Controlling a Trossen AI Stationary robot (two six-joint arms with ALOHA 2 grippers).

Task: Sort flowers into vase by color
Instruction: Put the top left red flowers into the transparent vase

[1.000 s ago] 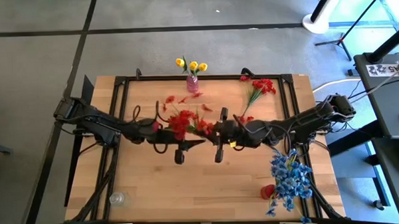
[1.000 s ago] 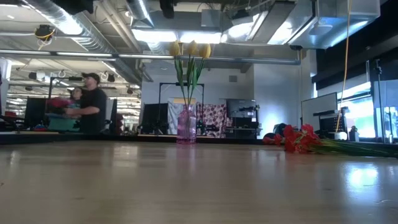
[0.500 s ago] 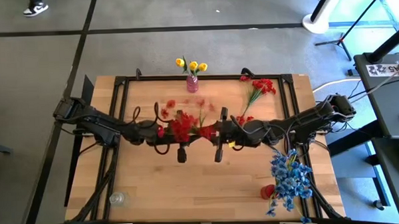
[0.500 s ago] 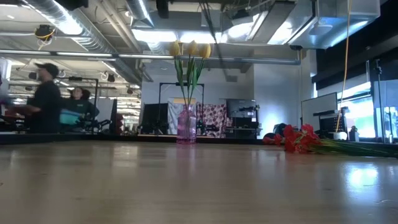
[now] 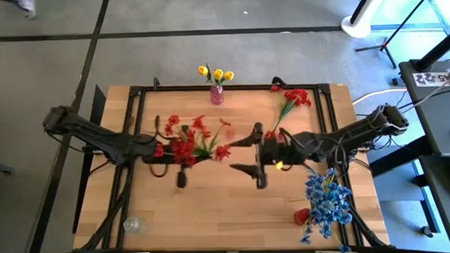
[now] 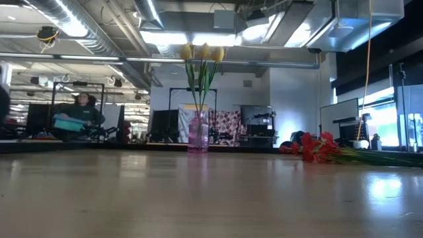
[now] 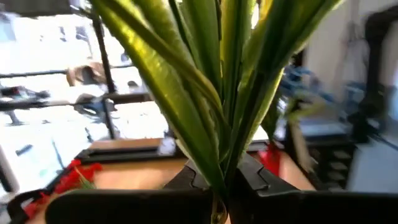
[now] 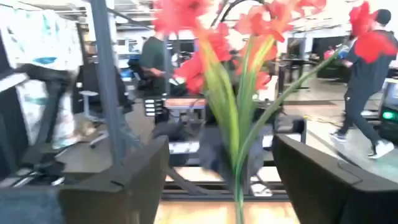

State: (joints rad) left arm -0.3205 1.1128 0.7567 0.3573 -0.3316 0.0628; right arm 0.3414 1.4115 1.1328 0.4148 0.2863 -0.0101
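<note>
My left gripper [image 5: 166, 149] [image 7: 219, 186] is shut on a bunch of red flowers [image 5: 186, 141] above the table's middle left. The bunch stands roughly upright, blooms up. My right gripper [image 5: 244, 150] [image 8: 221, 180] is open just to the right of it. In the right wrist view the bunch's stem [image 8: 239, 186] runs down between the spread fingers without touching them. Yellow flowers [image 5: 216, 73] stand in a pink vase [image 5: 217, 95] at the far edge. More red flowers [image 5: 290, 102] lie at the far right, and blue flowers [image 5: 327, 202] at the near right. My left gripper pinches the bunch's green stems and leaf bases [image 7: 217, 177] between its two fingers, low on the bunch. The fingers come level from the table's left and lie across the stems. The bunch is lifted clear of the table, leaves and blooms rising above the fingers.
A small red pot [image 5: 301, 215] stands by the blue flowers and a clear glass [image 5: 131, 224] at the near left corner. A black frame [image 5: 231, 87] runs around the table top. People move in the room beyond the far edge [image 6: 76, 116].
My left gripper has shut on the red bunch and carried it toward the table's left edge. My right gripper has opened, let go of the bunch and drawn back a little toward the right.
</note>
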